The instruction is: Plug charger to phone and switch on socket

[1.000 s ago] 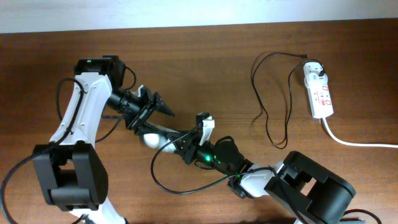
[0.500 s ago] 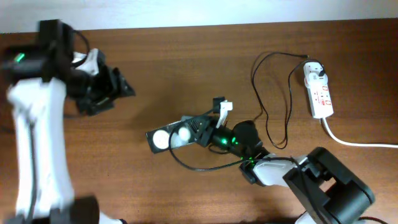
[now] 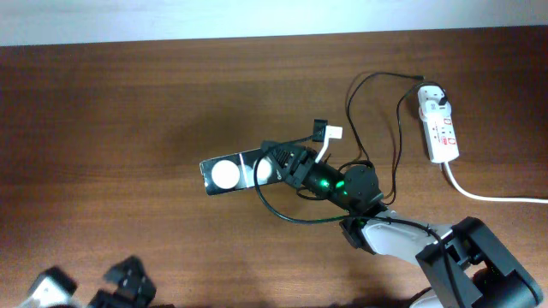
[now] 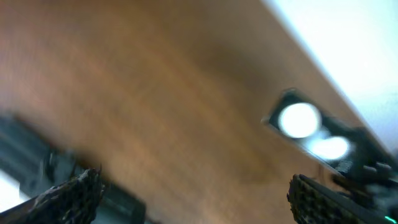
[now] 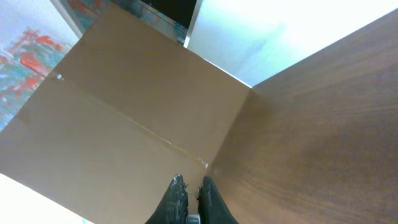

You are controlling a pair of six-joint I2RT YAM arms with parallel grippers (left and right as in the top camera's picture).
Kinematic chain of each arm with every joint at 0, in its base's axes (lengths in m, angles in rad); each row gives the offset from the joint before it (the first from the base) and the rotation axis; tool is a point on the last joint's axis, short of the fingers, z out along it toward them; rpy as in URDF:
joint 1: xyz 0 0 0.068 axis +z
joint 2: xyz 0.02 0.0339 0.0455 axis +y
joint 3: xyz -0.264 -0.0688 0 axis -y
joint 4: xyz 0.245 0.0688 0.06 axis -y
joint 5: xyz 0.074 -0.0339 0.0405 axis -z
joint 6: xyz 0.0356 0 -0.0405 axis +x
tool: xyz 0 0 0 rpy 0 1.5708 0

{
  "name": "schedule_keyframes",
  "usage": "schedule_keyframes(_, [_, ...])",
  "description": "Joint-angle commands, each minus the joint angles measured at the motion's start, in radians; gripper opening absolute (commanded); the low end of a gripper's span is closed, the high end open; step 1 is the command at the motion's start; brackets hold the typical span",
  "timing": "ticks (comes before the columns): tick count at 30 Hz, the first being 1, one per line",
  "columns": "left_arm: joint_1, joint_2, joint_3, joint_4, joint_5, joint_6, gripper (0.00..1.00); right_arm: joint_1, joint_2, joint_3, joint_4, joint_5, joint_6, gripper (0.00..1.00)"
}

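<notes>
Now phone (image 3: 229, 174) held above bench (image 3: 128, 111), right fingers (image 5: 177, 198) over its right end, pressed nearly together; they pinch it.
Thin charger (image 3: 399, 145) looks limp: grip its stiff tip; glossy phone likely slides. Left fingers (image 4: 78, 190) spread, empty.

Brown wooden table (image 3: 128, 111) beneath a pale wall (image 3: 257, 17). I see a tan panel (image 5: 124, 112), possibly cardboard, beside a colourful picture (image 5: 25, 56).

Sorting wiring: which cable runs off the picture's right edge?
The thick white cord, leaving the socket's lower end; the thin black charger cable loops leftward instead.
</notes>
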Motion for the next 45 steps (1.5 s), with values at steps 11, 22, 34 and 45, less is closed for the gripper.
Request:
schedule_keyframes(11, [0.003, -0.002, -0.756, 0.842, 0.666, -0.427, 0.99, -0.082, -0.031, 0.018, -0.183, 0.168, 0.43, 0.04])
schedule_keyframes(22, [0.002, -0.002, -0.756, 0.875, 0.663, -0.497, 0.99, -0.036, -0.031, 0.018, -0.27, 0.122, 0.687, 0.04])
schedule_keyframes(34, [-0.259, 0.275, -0.756, 1.228, 0.529, -0.564, 0.97, 0.005, -0.031, 0.019, -0.329, 0.064, 0.638, 0.04])
schedule_keyframes(45, [-0.397, 0.666, -0.756, 1.582, 0.495, -0.628, 0.64, 0.019, -0.031, 0.024, -0.371, 0.187, 0.637, 0.04])
